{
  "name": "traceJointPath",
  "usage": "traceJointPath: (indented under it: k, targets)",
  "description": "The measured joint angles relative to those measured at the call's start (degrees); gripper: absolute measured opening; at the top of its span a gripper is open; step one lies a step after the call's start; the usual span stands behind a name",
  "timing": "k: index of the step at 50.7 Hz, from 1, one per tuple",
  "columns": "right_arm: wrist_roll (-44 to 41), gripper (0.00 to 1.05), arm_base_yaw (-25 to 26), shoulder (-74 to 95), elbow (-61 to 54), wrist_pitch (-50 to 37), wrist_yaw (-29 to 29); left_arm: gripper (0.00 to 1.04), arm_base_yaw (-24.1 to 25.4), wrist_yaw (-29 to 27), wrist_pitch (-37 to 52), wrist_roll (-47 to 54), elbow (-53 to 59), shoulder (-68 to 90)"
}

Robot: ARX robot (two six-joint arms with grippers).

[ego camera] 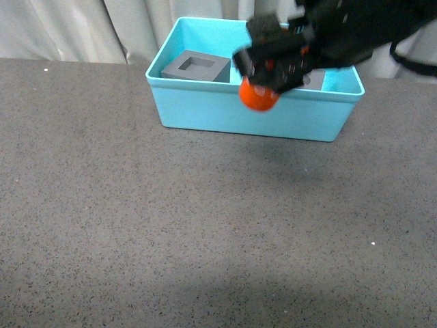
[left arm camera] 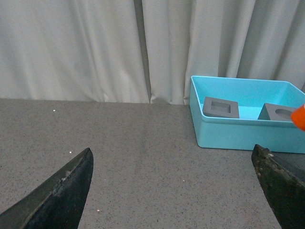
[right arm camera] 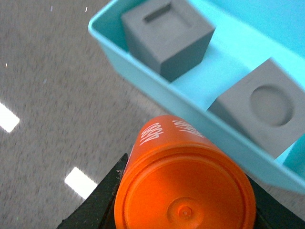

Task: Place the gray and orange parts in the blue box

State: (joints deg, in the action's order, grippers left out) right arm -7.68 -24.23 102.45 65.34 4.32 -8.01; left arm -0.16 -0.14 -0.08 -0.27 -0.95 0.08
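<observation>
orange cylinder [ego camera: 259, 97] is clamped in the right gripper [ego camera: 271, 72], hanging at the near wall of the blue box [ego camera: 225, 115], not yet inside. square-recess gray cube [ego camera: 196, 67] and round-recess gray cube [right arm camera: 267, 107] already sit in it. last part, i'd say: carry over the rim, let go. left gripper [left arm camera: 171, 151] spread wide, empty.

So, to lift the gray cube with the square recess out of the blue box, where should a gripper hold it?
Probably from straight above, jaws closing on two opposite flat side faces of the cube with the square recess. The blue box walls block any sideways approach.
</observation>
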Motion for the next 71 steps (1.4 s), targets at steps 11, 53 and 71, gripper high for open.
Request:
traceJointPath:
  k: [11,53,71]
  targets:
    - [2.5,0.44,2.9,8.4,12.9,0.5,1.5,0.98,0.0,0.0,0.0,0.0,0.0,0.0]
    - [4.5,0.44,2.1,35.7,41.3,15.1,3.2,0.98,0.0,0.0,0.0,0.0,0.0,0.0]
    - [5.1,0.44,1.9,37.5,44.2,17.0,3.9,0.98,0.0,0.0,0.0,0.0,0.0,0.0]
